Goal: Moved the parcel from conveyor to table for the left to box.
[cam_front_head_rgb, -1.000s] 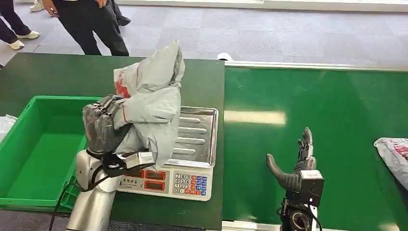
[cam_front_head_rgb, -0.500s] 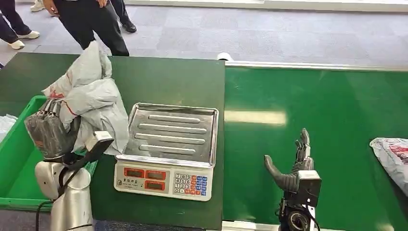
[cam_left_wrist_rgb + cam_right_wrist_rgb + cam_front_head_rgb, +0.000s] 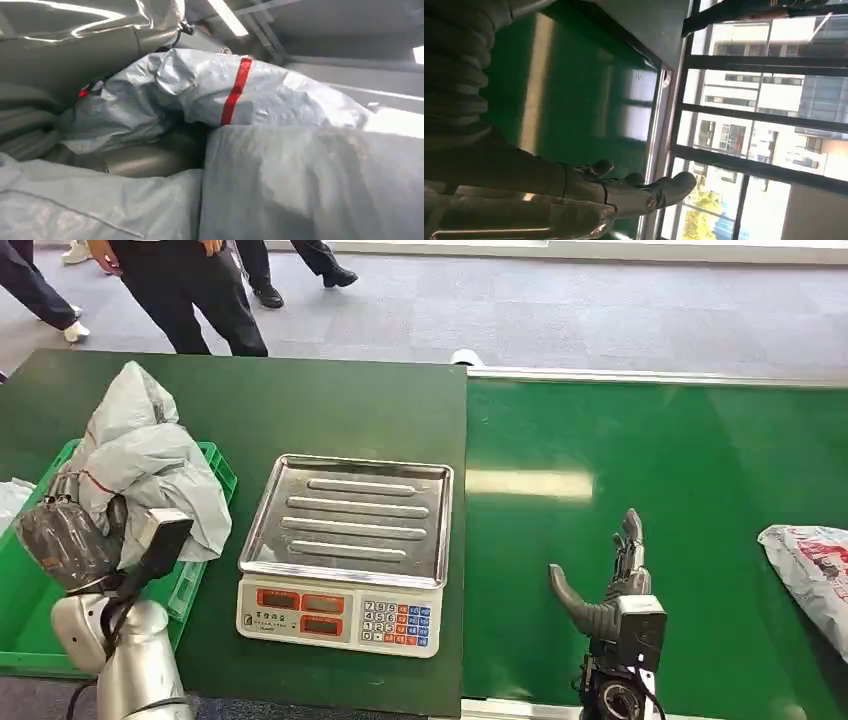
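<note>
Left hand point(image 3: 62, 540) grips the parcel point(image 3: 145, 475) from beneath, fingers wrapped into its crumpled grey plastic — the bag bulges up and over the hand, hiding part of it. Parcel is held in the air above the far-right corner of the green bin point(image 3: 205, 465), its bulk straddling the rim, one peak standing up toward the far side; long axis runs roughly from the hand up and away from the robot. Bin cavity lies just to the left of and below the bag, so the coming move looks like a short shift leftward and a release, by my reading. Left wrist view: soft, wrinkled poly film with a red stripe point(image 3: 235, 90), slack and shapeless, likely to sag and drape on letting go. Scale point(image 3: 345, 550) sits just right of the bin — ribbed steel tray, bare, keypad front. Right hand point(image 3: 610, 585) hovers over the conveyor point(image 3: 700, 470), fingers straight and apart, thumb out to the side, holding nothing. Another bag point(image 3: 812, 565) lies on the belt to the right of that hand, same grey film with red print, partly cut off by the frame edge. People stand beyond the table point(image 3: 330, 405).
</note>
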{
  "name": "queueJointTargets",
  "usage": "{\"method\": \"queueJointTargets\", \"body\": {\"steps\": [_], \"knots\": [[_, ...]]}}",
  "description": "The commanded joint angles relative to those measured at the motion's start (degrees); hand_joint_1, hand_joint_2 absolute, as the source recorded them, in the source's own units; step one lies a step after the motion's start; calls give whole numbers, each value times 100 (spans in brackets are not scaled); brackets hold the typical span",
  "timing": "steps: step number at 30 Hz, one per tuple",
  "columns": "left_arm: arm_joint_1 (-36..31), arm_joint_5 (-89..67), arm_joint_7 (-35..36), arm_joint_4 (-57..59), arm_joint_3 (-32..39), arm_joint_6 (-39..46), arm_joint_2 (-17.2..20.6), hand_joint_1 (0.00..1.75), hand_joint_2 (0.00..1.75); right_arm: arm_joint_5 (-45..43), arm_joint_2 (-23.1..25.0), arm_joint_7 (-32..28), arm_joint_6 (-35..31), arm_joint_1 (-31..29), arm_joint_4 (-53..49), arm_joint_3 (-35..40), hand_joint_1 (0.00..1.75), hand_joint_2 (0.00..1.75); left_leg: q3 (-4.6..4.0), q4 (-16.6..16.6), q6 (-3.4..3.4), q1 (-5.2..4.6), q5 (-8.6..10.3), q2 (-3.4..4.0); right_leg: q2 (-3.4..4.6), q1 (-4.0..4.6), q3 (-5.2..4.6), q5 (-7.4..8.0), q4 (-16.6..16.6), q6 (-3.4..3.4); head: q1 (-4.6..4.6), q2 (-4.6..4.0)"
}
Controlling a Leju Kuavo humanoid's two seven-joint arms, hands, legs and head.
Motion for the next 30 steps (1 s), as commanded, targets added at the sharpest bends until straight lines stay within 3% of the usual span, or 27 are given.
{"method": "queueJointTargets", "body": {"steps": [1, 9, 15, 16, 18, 19, 27, 30], "knots": [[-259, -162, 723, 913, 786, 20, 218, 175, 175, 57, 7, 117, -54, 25, -4, 22, 0, 175, 22, -16, 11, -6, 2, 0, -5, -1, 18, -1, -9, -15, 0, 0], [-281, -232, 928, 1155, 926, 20, 305, 175, 175, 139, 61, 171, -21, 12, -7, -14, 0, 175, 21, -18, 15, -9, 6, -5, -9, -4, 20, 1, -10, -17, 4, 0], [-223, -546, 1613, 1478, 565, 20, 523, 175, 175, 192, 54, 253, 26, 22, -130, -62, 0, 175, 22, -11, 4, -5, 5, -2, -4, -3, 13, 1, 0, -10, 2, 0], [-216, -573, 1570, 1360, 637, 20, 481, 82, 175, 203, 66, 266, 43, 20, -131, -59, 0, 175, 24, -14, 6, -6, 7, 0, -3, -3, 13, 3, 0, -14, -2, 0], [-216, -573, 1570, 1360, 637, 20, 481, 82, 175, 203, 66, 266, 43, 20, -131, -59, 0, 175, 19, -8, 3, 4, 6, 2, -2, 7, 9, 3, 3, -12, 0, 0], [-222, -524, 1555, 1388, 650, 20, 484, 0, 175, 204, 77, 266, 48, 9, -114, -52, 0, 175, 21, -11, 4, 5, 9, 0, -5, 10, 12, 5, -1, -16, 0, 0], [-263, -509, 1511, 1325, 860, 20, 504, 0, 175, 213, 80, 272, 67, -39, -79, -34, 0, 175, 16, -7, -1, 7, 8, 0, 0, 11, 11, 4, 4, -14, 2, 0], [-447, -523, 1139, 1167, 1268, 20, 441, 0, 175, 223, 73, 308, 85, -186, 26, -18, 0, 175, 14, -5, -3, 8, 8, 1, 1, 11, 10, 4, 6, -14, 0, 0]]}}
